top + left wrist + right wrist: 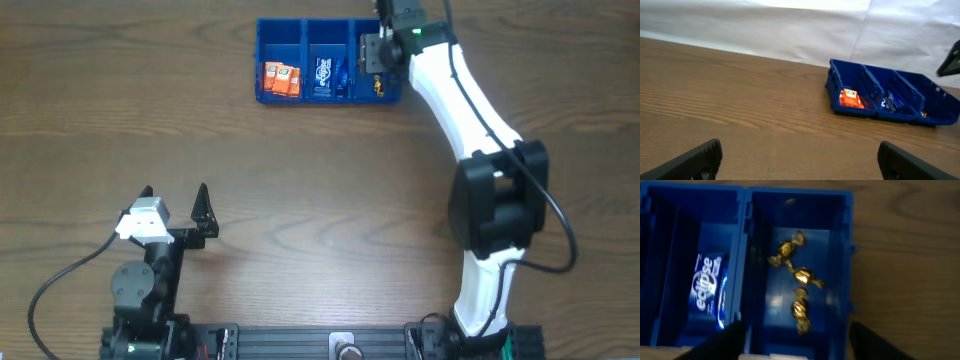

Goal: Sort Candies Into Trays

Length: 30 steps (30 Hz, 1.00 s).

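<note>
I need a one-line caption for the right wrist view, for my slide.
Right hand, open, above three gold-wrapped candies in the end compartment of the blue tray.

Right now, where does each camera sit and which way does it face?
Top view: fixed overhead, looking down on the table; both arms show, left claw near its base, right claw at the tray.
Left wrist view: low, facing across the table toward the tray; the left claw shows.
Right wrist view: above the tray, looking down at gold candies; the right claw shows.
All three share the tray.
</note>
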### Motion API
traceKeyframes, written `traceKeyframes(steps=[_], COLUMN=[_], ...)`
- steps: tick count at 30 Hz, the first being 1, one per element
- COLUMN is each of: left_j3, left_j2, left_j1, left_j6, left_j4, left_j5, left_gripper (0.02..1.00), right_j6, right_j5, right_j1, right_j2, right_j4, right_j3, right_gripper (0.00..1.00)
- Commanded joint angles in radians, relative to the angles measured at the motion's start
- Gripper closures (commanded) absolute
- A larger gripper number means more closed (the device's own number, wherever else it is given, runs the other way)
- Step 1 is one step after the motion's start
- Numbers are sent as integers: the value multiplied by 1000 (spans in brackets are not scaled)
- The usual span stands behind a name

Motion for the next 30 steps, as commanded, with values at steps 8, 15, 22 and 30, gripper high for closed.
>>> traceKeyframes(steps=[8, 15, 22, 30], left_j3=[-22, -22, -22, -22], left_j2=[-5, -5, -5, -5], left_j1=[3, 3, 3, 3], left_j6=[14, 14, 14, 14], left_j4=[-34, -34, -34, -34], left_j5=[-6, -6, -6, -6], left_gripper=[20, 20, 20, 20], right_j6=[-91, -87, -120, -171], right_j5=[-55, -209, -203, -140], right_j1=[-273, -288, -250, -198], right_j2=[-1139, -1799, -1979, -2031], right_j4=[285, 517, 577, 594], right_j3=[-946, -1564, -1751, -1796], right_gripper=[3, 3, 3, 3])
